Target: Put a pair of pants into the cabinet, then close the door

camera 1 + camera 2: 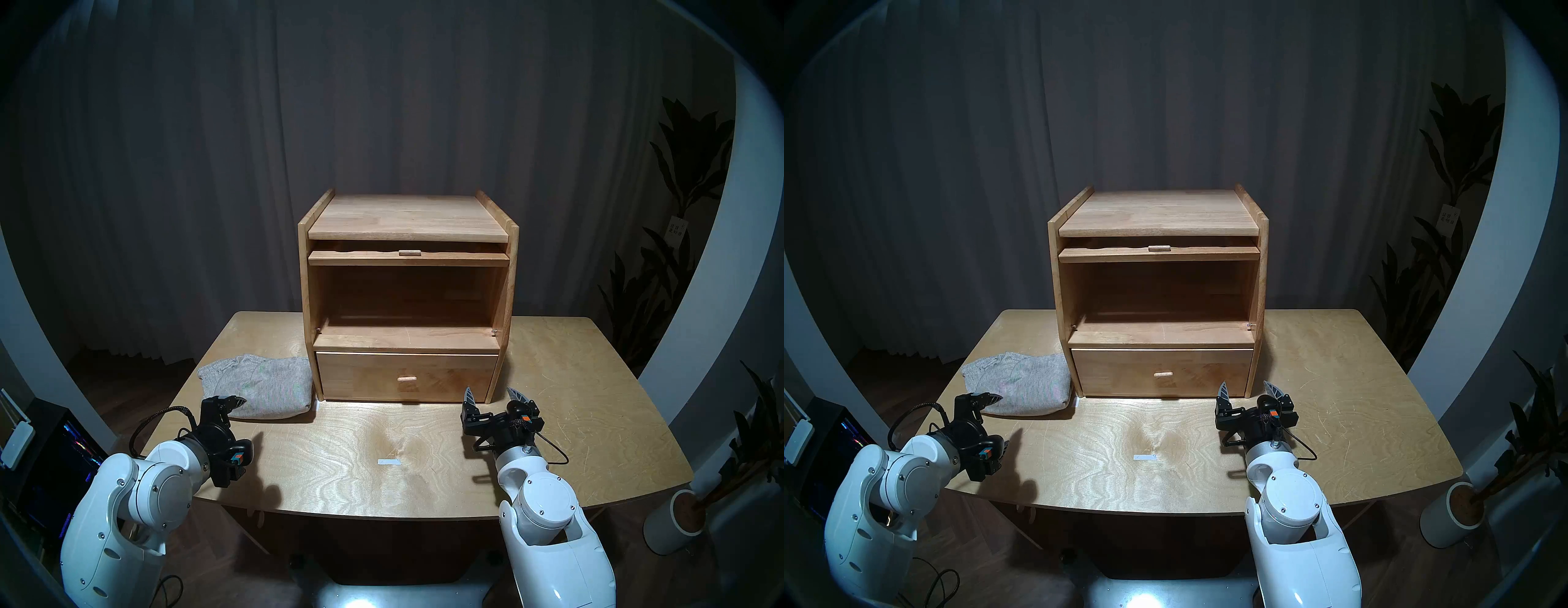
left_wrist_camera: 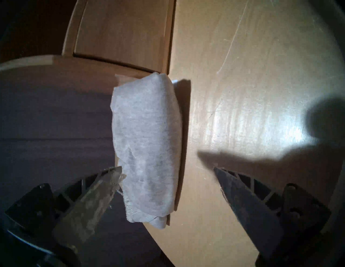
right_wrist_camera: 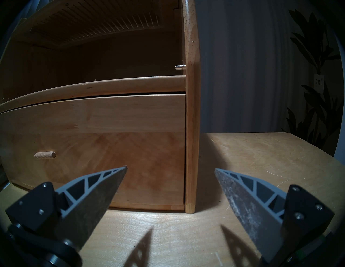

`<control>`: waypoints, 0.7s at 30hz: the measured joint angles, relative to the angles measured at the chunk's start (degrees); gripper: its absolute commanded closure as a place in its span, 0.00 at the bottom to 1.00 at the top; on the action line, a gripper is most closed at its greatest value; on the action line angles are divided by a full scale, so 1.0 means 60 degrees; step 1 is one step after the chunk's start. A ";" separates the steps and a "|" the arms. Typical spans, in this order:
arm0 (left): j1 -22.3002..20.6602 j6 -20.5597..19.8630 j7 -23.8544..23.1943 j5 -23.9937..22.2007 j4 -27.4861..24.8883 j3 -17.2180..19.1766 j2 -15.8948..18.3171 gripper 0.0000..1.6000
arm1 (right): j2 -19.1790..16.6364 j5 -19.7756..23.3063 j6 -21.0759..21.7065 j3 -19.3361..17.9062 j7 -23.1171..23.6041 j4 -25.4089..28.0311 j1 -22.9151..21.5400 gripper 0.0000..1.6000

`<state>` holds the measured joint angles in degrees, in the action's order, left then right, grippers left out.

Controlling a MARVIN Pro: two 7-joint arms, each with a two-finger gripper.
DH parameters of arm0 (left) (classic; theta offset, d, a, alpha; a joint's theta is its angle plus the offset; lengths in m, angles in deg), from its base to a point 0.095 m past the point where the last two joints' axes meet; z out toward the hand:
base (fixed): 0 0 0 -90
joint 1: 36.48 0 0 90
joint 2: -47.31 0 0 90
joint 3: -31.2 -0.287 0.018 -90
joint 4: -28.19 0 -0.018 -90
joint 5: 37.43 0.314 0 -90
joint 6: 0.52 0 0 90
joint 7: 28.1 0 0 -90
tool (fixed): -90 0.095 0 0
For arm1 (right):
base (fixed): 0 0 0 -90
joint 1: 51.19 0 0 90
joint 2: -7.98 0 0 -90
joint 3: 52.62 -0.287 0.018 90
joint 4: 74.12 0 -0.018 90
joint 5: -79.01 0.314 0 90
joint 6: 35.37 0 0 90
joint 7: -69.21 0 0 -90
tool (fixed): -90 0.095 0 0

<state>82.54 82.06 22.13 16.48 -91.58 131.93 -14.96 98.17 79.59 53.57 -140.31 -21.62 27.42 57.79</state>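
At the table's left, the left gripper [image 1: 229, 403] hangs over the near corner of the folded pair of pants [image 1: 259, 388], jaws spread wide and empty. The pants lie on the wooden table [image 1: 572, 382] with one edge against the cabinet [image 1: 407, 297] at its lower left corner. The garment is soft and folded in layers — a pinch at the near corner would likely catch only the top fold, so the rest could unfurl and drag or snag on the cabinet's side post on the way in.

In the middle, the upper compartment stands open and bare; the door [image 1: 409, 257] is slid back flat under the top board, only its edge and peg handle [image 1: 409, 252] showing. A trailing cuff left across the sill could jam that door when it comes down.

To the right, the right gripper [image 1: 496, 397] waits — open, holding nothing — in front of the drawer [image 1: 407, 375], near the cabinet's right corner.
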 measured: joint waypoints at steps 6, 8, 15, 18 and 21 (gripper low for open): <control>-0.0656 -0.0564 0.0055 0.0137 0.0904 -0.0660 0.0042 0.00 | 0.0000 0.0000 0.0000 0.0000 0.0000 0.0003 0.0000 0.00; -0.0864 -0.0631 0.0252 0.0285 0.1110 -0.0827 0.0072 0.00 | 0.0000 0.0000 0.0000 0.0000 0.0000 0.0003 0.0000 0.00; -0.1700 -0.0827 0.0999 0.1030 0.1867 -0.1558 0.0184 0.00 | 0.0000 0.0000 0.0000 0.0000 0.0000 0.0008 0.0001 0.00; -0.2074 -0.0875 0.1199 0.1283 0.2248 -0.1794 0.0215 0.00 | 0.0000 0.0000 0.0000 0.0000 0.0000 0.0011 0.0002 0.00; -0.2387 -0.0891 0.1313 0.1422 0.2568 -0.1927 0.0233 0.00 | 0.0000 0.0000 0.0000 0.0000 0.0000 0.0014 0.0002 0.00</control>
<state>68.22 76.72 30.01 25.01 -76.18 120.37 -13.56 98.17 79.59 53.57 -140.31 -21.62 27.50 57.81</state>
